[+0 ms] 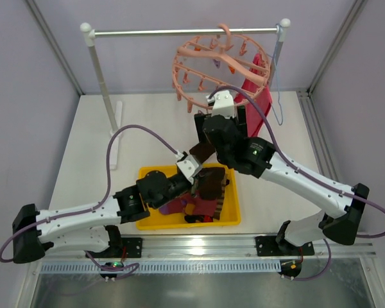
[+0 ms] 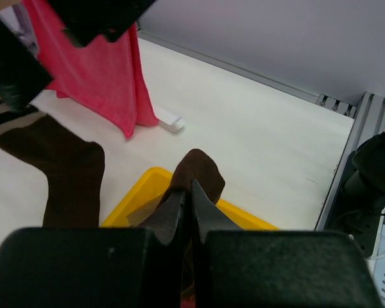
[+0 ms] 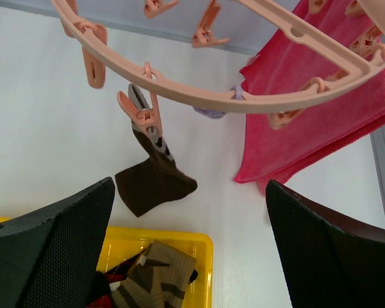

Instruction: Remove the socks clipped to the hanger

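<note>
Yellow tray [image 1: 155, 222] on white table [image 1: 154, 115]

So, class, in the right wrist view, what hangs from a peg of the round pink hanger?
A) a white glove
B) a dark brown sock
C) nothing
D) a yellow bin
B: a dark brown sock dangles from one peg under the hanger ring.

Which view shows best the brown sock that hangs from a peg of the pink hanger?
The right wrist view: the brown sock and its peg on the hanger show clearly. The left wrist view shows what is probably the same sock, its top hidden. In the top view the right arm covers its upper part.
</note>
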Robot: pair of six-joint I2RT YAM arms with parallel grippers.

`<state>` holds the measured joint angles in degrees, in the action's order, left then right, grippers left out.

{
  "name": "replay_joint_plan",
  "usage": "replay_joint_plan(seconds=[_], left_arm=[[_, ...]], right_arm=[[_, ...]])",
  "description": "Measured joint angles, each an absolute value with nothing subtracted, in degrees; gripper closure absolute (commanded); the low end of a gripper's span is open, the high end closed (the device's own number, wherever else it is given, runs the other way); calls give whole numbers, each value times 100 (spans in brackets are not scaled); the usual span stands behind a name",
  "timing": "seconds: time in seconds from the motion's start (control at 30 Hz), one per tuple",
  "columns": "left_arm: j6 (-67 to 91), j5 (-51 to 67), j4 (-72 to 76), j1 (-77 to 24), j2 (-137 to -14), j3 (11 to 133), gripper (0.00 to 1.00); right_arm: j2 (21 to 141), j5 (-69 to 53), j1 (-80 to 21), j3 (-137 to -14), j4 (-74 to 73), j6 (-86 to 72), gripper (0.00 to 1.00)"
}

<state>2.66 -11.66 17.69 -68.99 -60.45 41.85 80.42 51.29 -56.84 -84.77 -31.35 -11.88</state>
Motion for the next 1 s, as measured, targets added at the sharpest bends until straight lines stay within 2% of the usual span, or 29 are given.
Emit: replay_joint_plan(seconds=[0.4, 0.57, 0.8, 1.0], left_arm=[[1345, -1911, -523, -6477, -4252, 4442, 100], [2132, -2106, -998, -6246, -3732, 3760, 100], [3037, -2049, -1321, -6222, -3782, 2823, 100], [3474, -1846, -1256, -6222, -4150, 2512, 100]], right_arm=[[6423, 5155, -5684, -6984, -3006, -1468, 0], [6082, 5153, -5671, -6449, -3004, -1710, 0], [5758, 5146, -5640, -5857, -3072, -2082, 0], [5496, 5148, -5621, -5590, -3096, -2333, 0]])
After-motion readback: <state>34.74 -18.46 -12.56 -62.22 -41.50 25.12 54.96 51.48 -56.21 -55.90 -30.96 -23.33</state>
